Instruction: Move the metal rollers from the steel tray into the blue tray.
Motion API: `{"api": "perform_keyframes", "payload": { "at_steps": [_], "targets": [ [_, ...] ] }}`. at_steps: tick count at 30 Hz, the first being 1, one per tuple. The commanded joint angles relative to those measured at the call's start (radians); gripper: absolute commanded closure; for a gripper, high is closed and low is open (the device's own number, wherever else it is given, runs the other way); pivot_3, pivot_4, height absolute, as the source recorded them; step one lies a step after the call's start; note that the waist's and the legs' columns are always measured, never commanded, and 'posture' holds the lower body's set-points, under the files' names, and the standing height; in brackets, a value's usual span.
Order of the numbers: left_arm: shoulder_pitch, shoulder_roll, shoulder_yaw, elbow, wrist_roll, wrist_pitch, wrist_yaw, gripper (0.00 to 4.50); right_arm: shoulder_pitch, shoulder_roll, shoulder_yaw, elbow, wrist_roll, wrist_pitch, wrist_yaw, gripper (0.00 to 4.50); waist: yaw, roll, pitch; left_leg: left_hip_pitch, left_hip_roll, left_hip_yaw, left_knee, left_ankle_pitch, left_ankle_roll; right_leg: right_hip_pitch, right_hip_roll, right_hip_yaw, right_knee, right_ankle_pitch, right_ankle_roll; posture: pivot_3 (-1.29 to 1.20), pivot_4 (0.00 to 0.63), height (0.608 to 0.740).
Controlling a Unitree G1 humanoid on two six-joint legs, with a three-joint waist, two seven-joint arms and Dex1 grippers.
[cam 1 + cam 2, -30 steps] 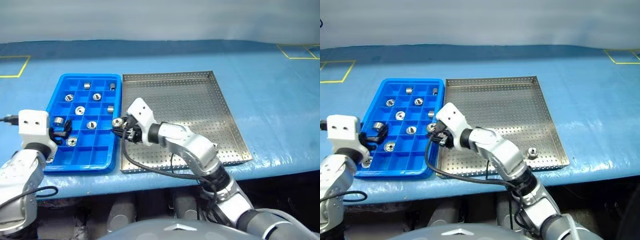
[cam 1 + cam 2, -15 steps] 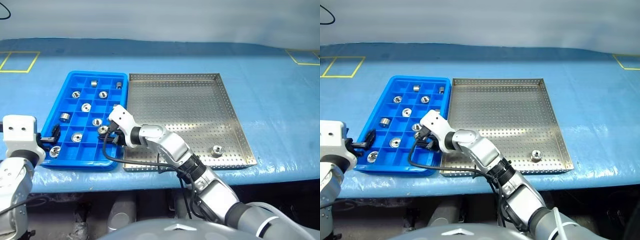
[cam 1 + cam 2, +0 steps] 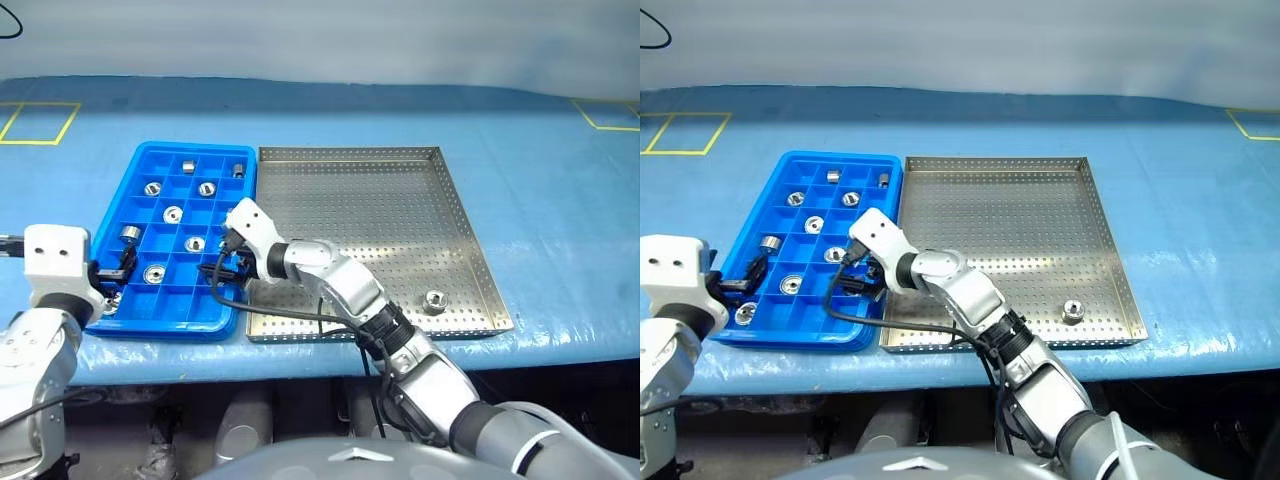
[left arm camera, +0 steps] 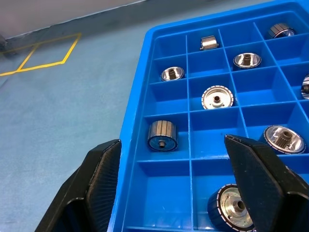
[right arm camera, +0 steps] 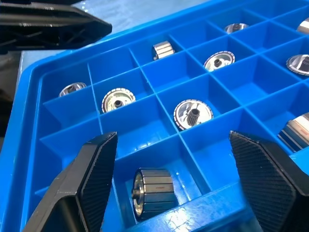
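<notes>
A: Blue sheeting covers the table (image 3: pixel 560 200), and on it the steel tray (image 3: pixel 470 260) lies right beside the blue tray (image 3: pixel 140 165), their long edges touching. The right arm reaches across to the blue tray's near right corner.

B: What has changed there?

A: A second ago the right tool (image 5: pixel 174 193) was pinching a roller above the seam between the trays. Now its fingers stand spread, with nothing between them, and a roller (image 5: pixel 153 193) lies on its side in the compartment just under them. By the look of it, that piece has just been let go into the tray.

B: And the left tool (image 4: pixel 178 186)?

A: Spread as well, holding nothing, as it was a second ago. It sits at the near left corner of the blue tray, one finger outside the rim and one over the compartments.

B: So how far along is the job?

A: Nearly done, one would judge. One last roller (image 3: pixel 434 298) sits alone near the steel tray's near right corner, well apart from both tools. The others, about ten, are spread one to a compartment in the blue tray.

B: How do they look?

A: Small, shiny silver cylinders with a central hole. Some stand on end and show a round face; some lie sideways and show a ribbed side.
</notes>
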Motion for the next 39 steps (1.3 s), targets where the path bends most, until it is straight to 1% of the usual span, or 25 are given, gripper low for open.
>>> {"api": "perform_keyframes", "payload": {
  "at_steps": [1, 3, 8, 9, 13, 15, 19, 21, 23, 28, 32, 39],
  "targets": [
    [-0.04, -0.022, -0.052, -0.025, -0.029, -0.046, -0.025, 0.8, 0.011, -0.049, -0.067, -0.182, -0.004, 0.022, -0.03, 0.58, 0.001, 0.0, 0.0, 0.0, 0.0, 0.0, 0.0, 0.0, 0.0, 0.0, 0.0, 0.0, 0.0, 0.0, 0.0, -0.01, 0.15, 0.74],
    [-0.073, -0.043, -0.111, -0.019, -0.044, -0.066, -0.041, 0.8, 0.041, -0.128, -0.095, -0.267, -0.029, 0.062, -0.05, 0.58, 0.008, -0.001, 0.0, 0.0, -0.001, 0.0, 0.0, 0.0, 0.0, 0.001, -0.001, 0.0, -0.001, 0.0, 0.0, -0.01, 0.15, 0.74],
    [-0.183, -0.122, -0.311, 0.031, -0.061, -0.125, -0.068, 0.8, 0.182, -0.406, -0.208, -0.505, -0.087, 0.213, -0.078, 0.58, 0.004, -0.001, -0.001, 0.0, -0.003, 0.001, 0.001, -0.002, 0.003, 0.002, -0.004, 0.0, -0.002, 0.0, 0.0, -0.11, 0.15, 0.74],
    [-0.2, -0.132, -0.346, 0.043, -0.061, -0.134, -0.075, 0.8, 0.204, -0.448, -0.226, -0.544, -0.091, 0.24, -0.079, 0.58, 0.0, 0.0, -0.001, -0.001, -0.004, 0.003, 0.001, -0.002, 0.003, 0.001, -0.005, 0.0, -0.002, 0.0, 0.0, -0.13, 0.15, 0.74],
    [-0.261, -0.172, -0.5, 0.096, -0.057, -0.179, -0.125, 0.8, 0.289, -0.604, -0.301, -0.693, -0.097, 0.363, -0.075, 0.58, -0.046, 0.001, 0.0, -0.001, -0.002, 0.006, 0.0, -0.003, 0.005, -0.001, -0.003, 0.002, -0.002, 0.001, 0.002, -0.19, 0.15, 0.74],
    [-0.281, -0.188, -0.549, 0.122, -0.052, -0.197, -0.139, 0.8, 0.321, -0.65, -0.331, -0.741, -0.092, 0.411, -0.077, 0.58, -0.064, 0.001, 0.0, -0.001, -0.001, 0.006, 0.001, -0.003, 0.005, 0.0, -0.001, 0.003, -0.002, 0.001, 0.002, -0.22, 0.15, 0.74],
    [-0.31, -0.202, -0.599, 0.173, -0.04, -0.223, -0.153, 0.8, 0.389, -0.676, -0.389, -0.813, -0.056, 0.495, -0.076, 0.58, -0.093, 0.001, 0.0, -0.001, -0.001, 0.007, 0.001, -0.003, 0.006, 0.0, 0.004, 0.005, -0.002, 0.0, 0.002, -0.25, 0.15, 0.74],
    [-0.313, -0.195, -0.604, 0.185, -0.035, -0.233, -0.161, 0.8, 0.425, -0.676, -0.395, -0.84, -0.043, 0.523, -0.076, 0.58, -0.106, 0.001, 0.0, 0.0, -0.001, 0.007, 0.001, -0.003, 0.006, 0.0, 0.005, 0.006, -0.001, 0.0, 0.003, -0.26, 0.15, 0.74],
    [-0.313, -0.191, -0.601, 0.192, -0.035, -0.24, -0.167, 0.8, 0.466, -0.68, -0.402, -0.86, -0.037, 0.546, -0.08, 0.58, -0.116, 0.001, 0.0, 0.0, -0.001, 0.007, 0.002, -0.003, 0.006, 0.0, 0.005, 0.007, -0.001, -0.002, 0.008, -0.26, 0.15, 0.74],
    [-0.312, -0.184, -0.597, 0.202, -0.037, -0.247, -0.17, 0.8, 0.552, -0.701, -0.428, -0.889, -0.031, 0.58, -0.092, 0.58, -0.13, 0.001, 0.0, 0.0, -0.001, 0.008, 0.003, -0.003, 0.006, 0.0, 0.003, 0.011, -0.001, -0.001, 0.012, -0.28, 0.15, 0.74],
    [-0.315, -0.18, -0.596, 0.206, -0.037, -0.246, -0.171, 0.8, 0.584, -0.699, -0.443, -0.908, -0.02, 0.593, -0.096, 0.58, -0.138, 0.001, -0.001, 0.0, -0.001, 0.009, 0.004, -0.004, 0.007, 0.0, 0.003, 0.012, -0.002, -0.001, 0.013, -0.28, 0.15, 0.74],
    [-0.318, -0.173, -0.592, 0.207, -0.034, -0.242, -0.171, 0.8, 0.599, -0.671, -0.436, -0.849, -0.008, 0.574, -0.113, 0.58, -0.16, 0.001, -0.001, 0.0, -0.001, 0.009, 0.004, -0.004, 0.007, 0.0, 0.003, 0.013, -0.001, -0.001, 0.013, -0.28, 0.15, 0.74]
  ]
}}
